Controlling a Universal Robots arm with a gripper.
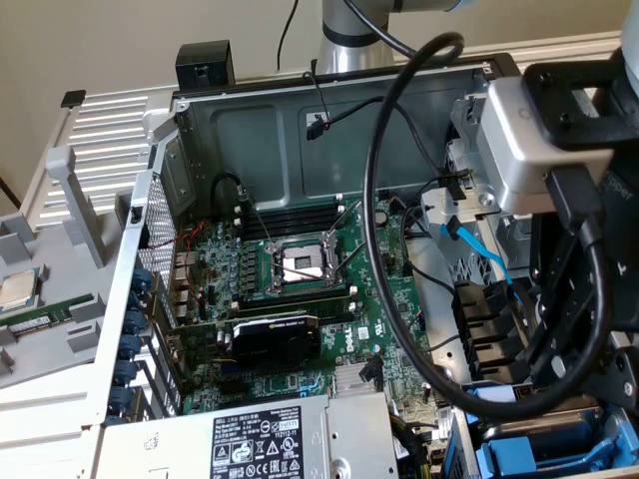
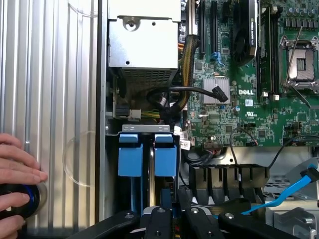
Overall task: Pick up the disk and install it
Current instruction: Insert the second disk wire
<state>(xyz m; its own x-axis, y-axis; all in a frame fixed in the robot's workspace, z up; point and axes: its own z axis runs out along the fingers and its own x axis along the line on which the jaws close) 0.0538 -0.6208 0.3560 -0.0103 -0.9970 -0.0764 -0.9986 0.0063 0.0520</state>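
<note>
The disk [image 2: 165,159] stands on edge in the drive bay at the case's corner, its bright blue carrier frame facing me. A second blue carrier [image 2: 128,158] sits beside it in the neighbouring slot. My gripper [image 2: 168,201] hangs directly over the near end of the disk's carrier, its black fingers drawn close together. I cannot tell whether they pinch the carrier or only rest against it. In the exterior view the blue carriers [image 1: 539,457] show at the lower right, under my black gripper body [image 1: 584,339].
A person's hand [image 2: 17,181] rests on a round black-and-blue knob outside the case wall. The grey power supply [image 2: 144,40] borders the bay. A thick black cable [image 1: 384,249] loops over the motherboard [image 1: 394,309]. A blue cable [image 1: 489,261] runs near black slots [image 2: 224,181].
</note>
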